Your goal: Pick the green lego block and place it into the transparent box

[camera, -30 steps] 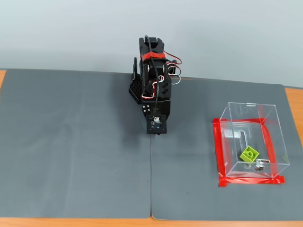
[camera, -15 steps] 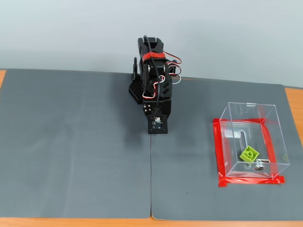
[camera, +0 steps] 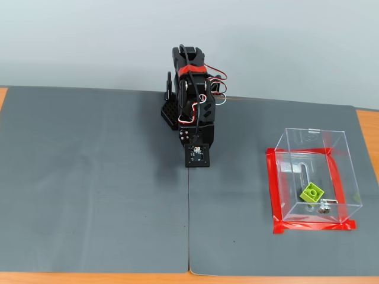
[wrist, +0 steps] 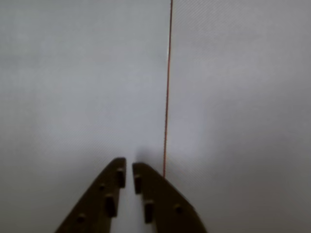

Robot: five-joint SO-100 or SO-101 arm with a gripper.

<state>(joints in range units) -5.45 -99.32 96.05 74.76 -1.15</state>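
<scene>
On orange table (camera: 12, 277), grey mats (camera: 89, 189).

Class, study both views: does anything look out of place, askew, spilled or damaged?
Nothing stands out. The green lego block lies inside the upright transparent box, within the red tape frame. The tool, nearly closed and empty, hangs over the bare grey mat.

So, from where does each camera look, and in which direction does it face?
Wrist view: rides on the arm, faces down at the grey mat; the hand, nearly closed and empty, enters from below.
Fixed view: stands in front, raised, facing the folded arm; green lego block lies inside the transparent box.
Shared: the mat seam.
</scene>
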